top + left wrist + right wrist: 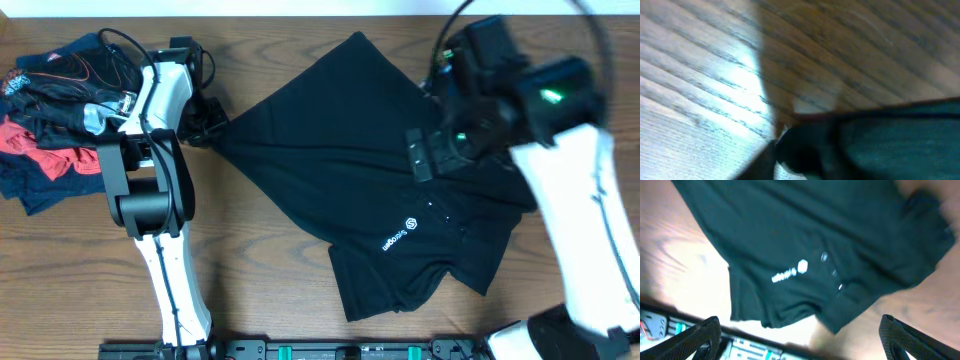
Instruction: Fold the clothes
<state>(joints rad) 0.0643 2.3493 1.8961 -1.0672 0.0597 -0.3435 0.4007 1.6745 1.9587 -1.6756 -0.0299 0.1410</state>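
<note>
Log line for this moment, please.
left gripper: at black T-shirt corner | right gripper: open, above T-shirt | spare clothes: piled aside

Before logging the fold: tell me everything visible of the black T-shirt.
The black T-shirt is soft, plain fabric with a small white logo, lying spread and wrinkled, skewed diagonally on the wooden table, not yet folded. Its left corner is drawn to a point at the left pincer; whether gripped is unclear. The open right pincer hangs above its right side.

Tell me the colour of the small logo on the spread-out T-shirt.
White logo on a plain black T-shirt; it shows best in the overhead view.
</note>
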